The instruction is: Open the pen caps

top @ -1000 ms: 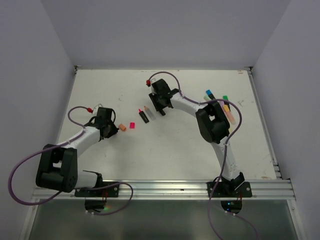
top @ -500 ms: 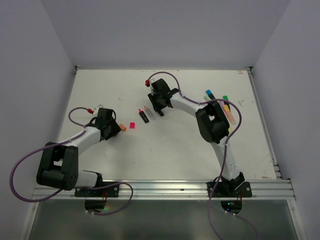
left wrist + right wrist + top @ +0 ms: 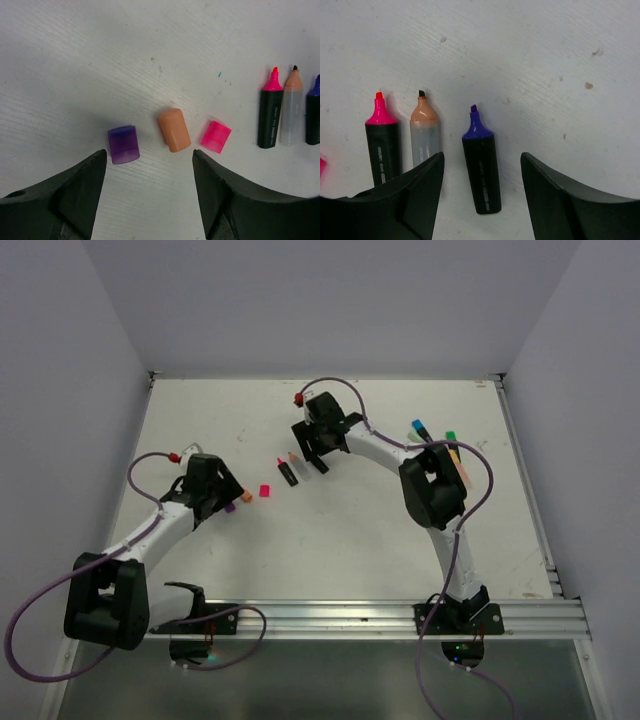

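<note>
Soft even light from above, white desk (image 3: 330,530) evenly bright, faint grey shadows just ahead of the left pincer (image 3: 150,160) and right pincer (image 3: 482,165), their near fingers (image 3: 60,200) dark and slightly blurred, desk surface between them sharp.

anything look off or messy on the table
Nothing spilled or broken. The purple cap, orange cap and pink cap lie loose at differing angles, apart from the three uncapped highlighters. Small specks mark the table.
</note>
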`<state>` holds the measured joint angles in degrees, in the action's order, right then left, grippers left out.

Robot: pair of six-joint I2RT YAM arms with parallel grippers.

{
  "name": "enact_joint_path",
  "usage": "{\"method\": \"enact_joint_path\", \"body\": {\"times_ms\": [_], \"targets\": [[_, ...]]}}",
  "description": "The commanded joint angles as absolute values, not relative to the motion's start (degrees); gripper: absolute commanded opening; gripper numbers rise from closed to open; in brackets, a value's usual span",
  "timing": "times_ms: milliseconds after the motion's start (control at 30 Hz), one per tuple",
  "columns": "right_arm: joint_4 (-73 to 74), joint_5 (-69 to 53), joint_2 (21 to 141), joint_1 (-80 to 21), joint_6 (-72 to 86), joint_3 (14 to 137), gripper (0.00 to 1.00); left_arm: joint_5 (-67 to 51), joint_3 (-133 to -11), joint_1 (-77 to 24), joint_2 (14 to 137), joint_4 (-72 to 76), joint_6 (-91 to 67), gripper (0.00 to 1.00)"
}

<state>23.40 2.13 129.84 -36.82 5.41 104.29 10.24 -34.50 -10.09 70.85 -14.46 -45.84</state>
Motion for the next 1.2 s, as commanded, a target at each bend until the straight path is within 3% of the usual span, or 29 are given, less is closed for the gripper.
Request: {"method": "enact_joint_path", "body": {"times_ms": [0, 167, 300, 633, 1167], "targets": [[24.7, 6.1, 119.1, -34.4, 8.3, 101.7, 0.67, 9.0, -36.8, -9.7, 66.6, -14.2, -45.5, 0.72], [24.2, 15.9, 107.1, -27.1, 11.3, 90.1, 0.68, 3.9, -38.1, -10.0, 63.1, -12.4, -44.2, 0.73], [26.0, 20.7, 104.1, -21.0, 9.9, 83.6, 0.68, -1.3, -38.3, -11.3, 61.8, -8.5, -43.8, 0.73], [27.2, 22.8, 104.8, -14.9, 8.0, 77.6, 0.65, -8.4, -37.7, -18.5, 64.3, 2.8, -44.2, 0.73], [23.5, 23.9, 108.2, -11.9, 6.9, 73.5, 0.62, -11.5, -38.6, -19.9, 68.9, 8.9, -44.2, 0.72]]}}
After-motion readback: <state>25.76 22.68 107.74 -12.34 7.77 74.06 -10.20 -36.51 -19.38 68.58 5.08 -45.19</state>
